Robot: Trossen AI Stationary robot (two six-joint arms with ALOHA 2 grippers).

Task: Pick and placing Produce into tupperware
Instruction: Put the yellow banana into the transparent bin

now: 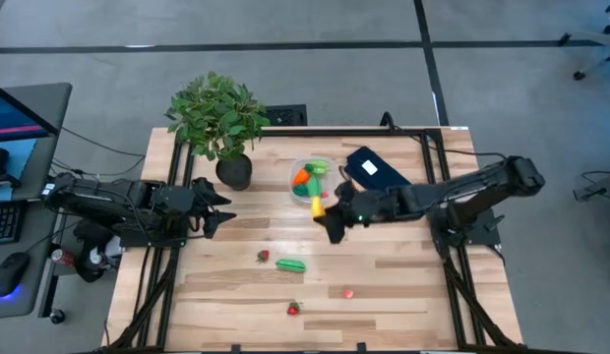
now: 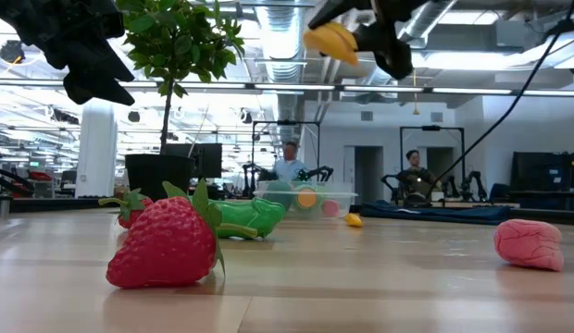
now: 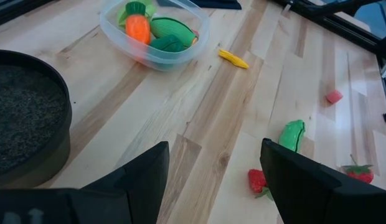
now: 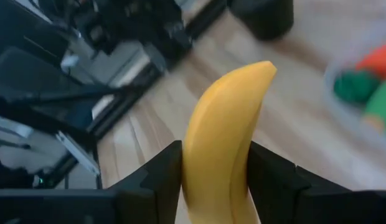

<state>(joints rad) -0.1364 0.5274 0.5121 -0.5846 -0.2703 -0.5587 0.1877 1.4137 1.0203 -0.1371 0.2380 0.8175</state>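
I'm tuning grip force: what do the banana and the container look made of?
Banana, clamped in the right gripper: likely smooth, matte moulded plastic, uniformly yellow. Container: clear, glossy, thin plastic; its contents show through the wall.

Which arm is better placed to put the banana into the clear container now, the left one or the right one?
The right arm. Its tool already grips the banana, lifted beside the clear container. The left tool is open and empty, farther off beside the plant pot.
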